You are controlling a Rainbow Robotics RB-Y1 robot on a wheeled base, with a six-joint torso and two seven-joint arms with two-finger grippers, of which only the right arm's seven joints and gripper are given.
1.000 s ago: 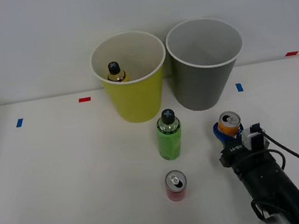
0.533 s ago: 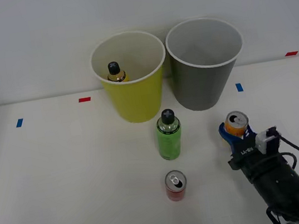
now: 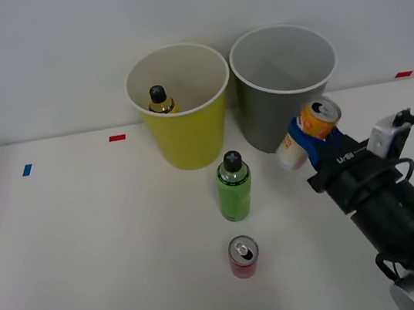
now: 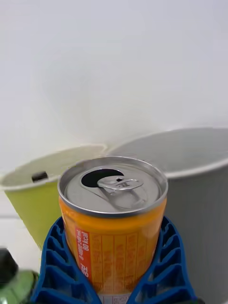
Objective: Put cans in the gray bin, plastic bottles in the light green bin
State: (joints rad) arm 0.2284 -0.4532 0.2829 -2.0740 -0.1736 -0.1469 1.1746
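The orange can [image 3: 307,134] hangs tilted above the table [image 3: 89,250], clamped between the right gripper's [image 3: 316,142] blue fingers [image 4: 57,266], just before the gray bin's [image 3: 282,85] wall and below its rim. The green bottle [image 3: 234,187] and red can [image 3: 243,256] stand apart to its left, before the green bin [image 3: 181,104]

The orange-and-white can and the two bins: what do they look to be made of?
The orange-and-white can, clamped in the right gripper, looks like thin metal: a brushed silver top with a pull tab and a printed glossy body. The gray bin and the light green bin look like matte moulded plastic, with smooth tapered walls and thin pale rims, though coated paper cannot be ruled out.
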